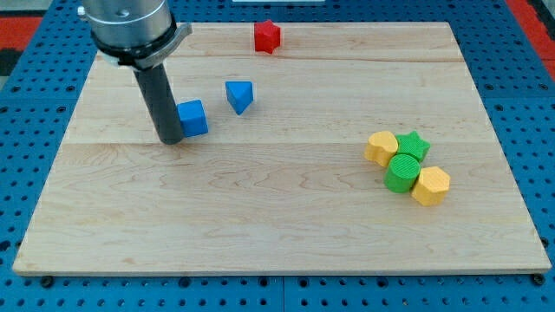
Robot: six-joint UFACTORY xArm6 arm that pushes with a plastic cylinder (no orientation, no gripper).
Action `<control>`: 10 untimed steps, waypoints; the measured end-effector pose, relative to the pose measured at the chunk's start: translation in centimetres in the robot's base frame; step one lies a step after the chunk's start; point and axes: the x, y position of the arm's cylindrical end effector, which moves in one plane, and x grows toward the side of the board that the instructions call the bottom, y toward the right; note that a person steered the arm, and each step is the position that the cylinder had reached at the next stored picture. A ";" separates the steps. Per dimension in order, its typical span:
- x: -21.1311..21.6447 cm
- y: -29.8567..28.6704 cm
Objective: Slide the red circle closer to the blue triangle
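A robotics lab bench is showing here: a pale wooden worktop point(286, 217) is lying on blue perforated matting point(531, 104).

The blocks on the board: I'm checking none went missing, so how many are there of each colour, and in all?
Blue: 2, the blue cube and the blue triangle
Red: 1, the red star
Yellow: 2, the left yellow block and the yellow hexagon
Green: 2, the green star and the green cylinder
Total: 7
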 end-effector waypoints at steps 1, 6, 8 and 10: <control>-4.2 -2.1; -11.4 -2.4; -12.6 7.5; -11.2 5.0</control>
